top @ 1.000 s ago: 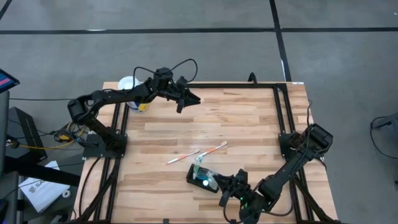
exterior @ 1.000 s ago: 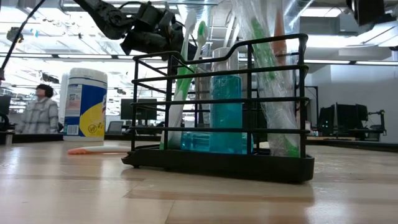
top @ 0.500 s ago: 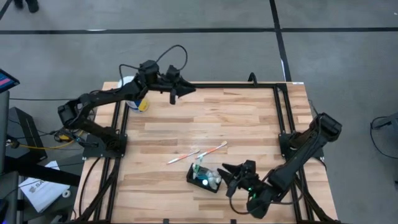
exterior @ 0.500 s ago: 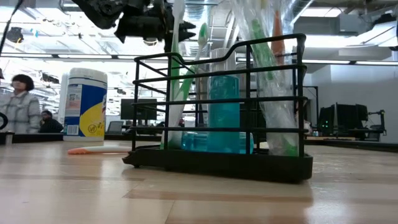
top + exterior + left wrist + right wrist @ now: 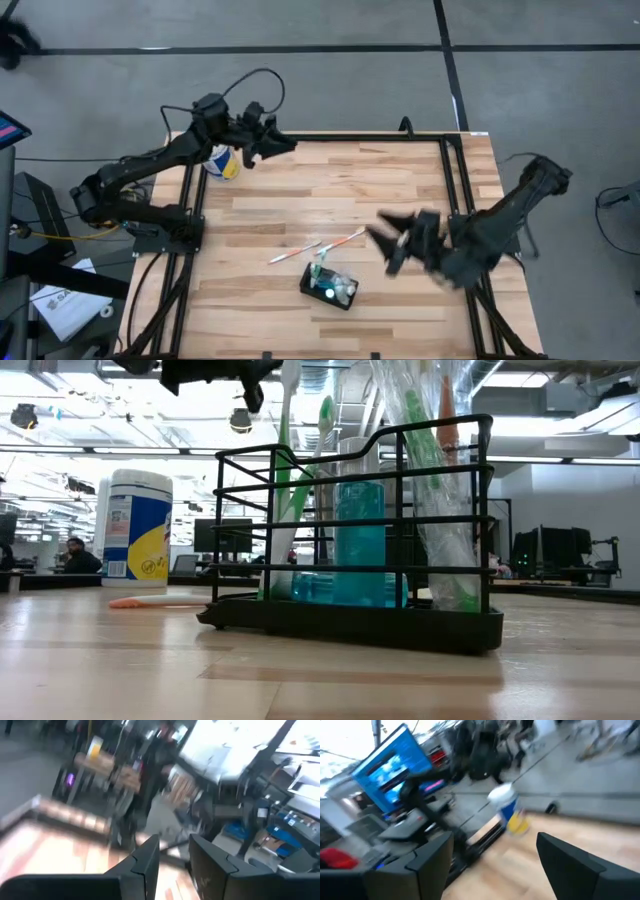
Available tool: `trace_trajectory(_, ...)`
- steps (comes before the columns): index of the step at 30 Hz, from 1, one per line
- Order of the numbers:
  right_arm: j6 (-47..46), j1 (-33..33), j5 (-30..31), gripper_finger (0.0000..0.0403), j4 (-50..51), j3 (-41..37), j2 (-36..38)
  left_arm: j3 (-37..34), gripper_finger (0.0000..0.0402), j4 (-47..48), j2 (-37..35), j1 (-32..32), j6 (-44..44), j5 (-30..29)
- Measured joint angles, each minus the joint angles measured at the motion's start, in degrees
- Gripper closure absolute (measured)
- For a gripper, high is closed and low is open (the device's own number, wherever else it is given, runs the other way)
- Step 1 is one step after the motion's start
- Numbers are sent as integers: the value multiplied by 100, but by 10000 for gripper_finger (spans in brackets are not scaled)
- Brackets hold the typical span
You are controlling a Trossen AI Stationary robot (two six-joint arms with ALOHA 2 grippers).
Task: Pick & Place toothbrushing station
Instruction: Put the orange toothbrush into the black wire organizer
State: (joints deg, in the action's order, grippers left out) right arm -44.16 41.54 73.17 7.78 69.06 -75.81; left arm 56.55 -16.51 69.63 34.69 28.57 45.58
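The left gripper [image 5: 283, 147] hangs over the table's [image 5: 400, 190] far left corner, beside the white canister [image 5: 218, 160]; its fingers [image 5: 148, 862] stand a narrow gap apart, holding nothing. Two toothbrushes [image 5: 318, 245] lie on the wood near the middle. Just toward the front edge stands the toothbrushing station [image 5: 328, 287] (a black wire rack, upright, with brushes and a blue bottle inside). Right of it, well clear, the right gripper [image 5: 390, 240] hovers blurred, jaws spread wide and empty.
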Motion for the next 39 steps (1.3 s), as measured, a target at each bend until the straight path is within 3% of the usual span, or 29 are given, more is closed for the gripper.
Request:
trace_trajectory(2,669,-260,-189,127,8,0,382,0,302,949,-89,-59,-405,-137)
trace_trajectory(8,2055,-1119,-1432,127,-62,4,1434,-9,300,4096,32,-132,-2394,-1600)
trace_trajectory(15,2837,-1703,-2413,127,15,4,2057,-9,300,5169,475,-914,-2829,-2472)
trace_trajectory(21,2834,-1757,-2535,127,529,4,2116,-9,300,5197,1235,-2174,-2386,-3208)
trace_trajectory(27,2475,-1762,-2733,127,949,4,1992,-9,294,4495,2023,-3019,-1135,-3307)
trace_trajectory(32,2462,-1760,-2955,127,955,2,1924,-7,294,3681,2340,-3214,-568,-3544)
trace_trajectory(39,2315,-1762,-3097,127,934,2,1928,-4,294,3498,2692,-3133,-612,-3581)
